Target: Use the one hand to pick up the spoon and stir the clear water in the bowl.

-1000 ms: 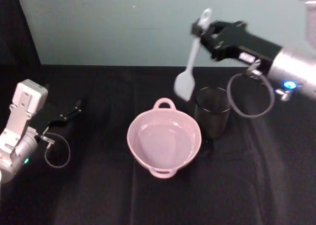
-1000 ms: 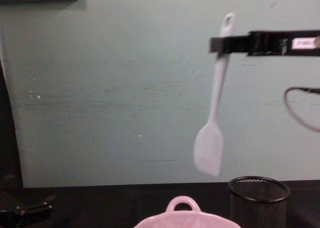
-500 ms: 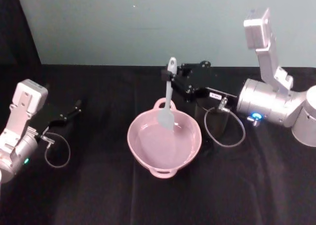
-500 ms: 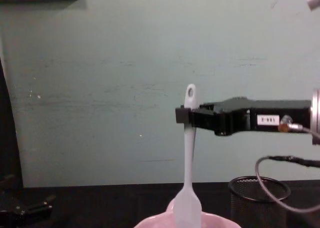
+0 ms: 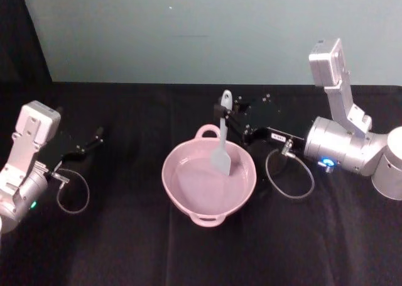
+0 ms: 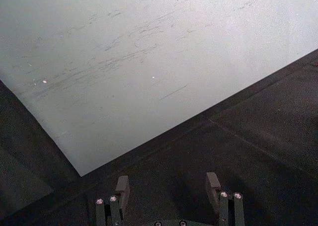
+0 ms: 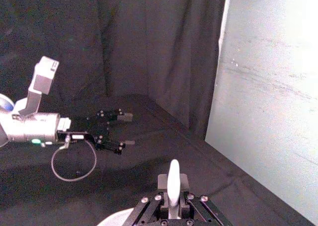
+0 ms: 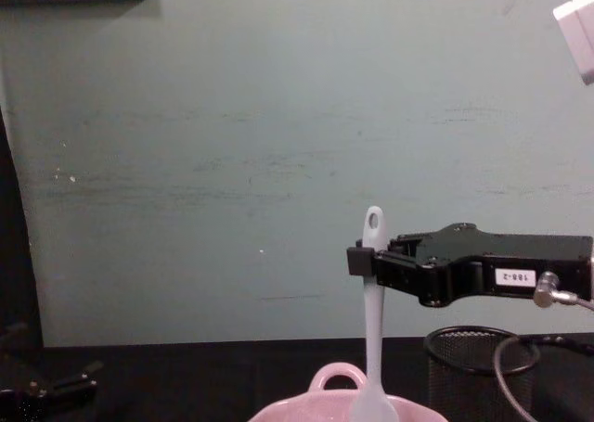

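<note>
White spoon [image 5: 222, 157], clamped in rt gripper [image 5: 227, 114], now lower, scoop inside bowl [image 5: 166, 176].

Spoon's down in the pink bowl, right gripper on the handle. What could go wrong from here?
1. The right gripper pinches the spoon high up, near the handle hole; if the scoop drags on the bowl wall, it may pivot or slip.
2. The mesh cup stands close beside the bowl, below the gripper; a wide stir could knock it.
3. The cable loop hangs near the bowl's rim and might snag.
The left gripper is parked far left.
</note>
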